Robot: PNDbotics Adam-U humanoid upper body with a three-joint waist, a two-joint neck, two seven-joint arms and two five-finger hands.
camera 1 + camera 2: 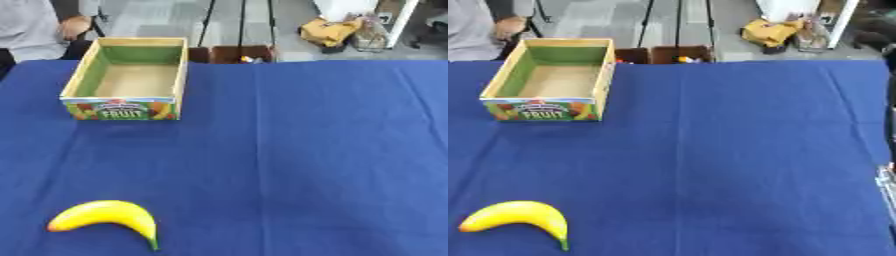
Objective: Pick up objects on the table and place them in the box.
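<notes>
Banana [105, 216]: lay alone on the near left of the table [306, 165], curved, yellow, its greenish stem tip pointing toward the near edge, its blunter end to the left

Box [128, 79]: stood at the far left of the table, well apart from the banana, open at the top, green inside with a bare cardboard floor and the word FRUIT on its near wall; nothing showed in it

Table: was covered with a blue cloth, faintly creased in long lines running away from the camera

Hands: neither showed its palm or fingers in either view, so whether they were spread or curled could not be told; only a sliver of dark and silver structure appeared at the right edge of the right eye view, likely part of the right arm

Progress: the work looked unstarted, with the one visible object not yet in the box

Handling: the banana was judged light, fairly stiff but easily bruised, with smooth skin that could slip and a curve that could let it roll or pivot when nudged

Where to hold: the thick middle of the curve seemed best, fingers over the outer arc and thumb on the inner side, away from the thin stem
</notes>
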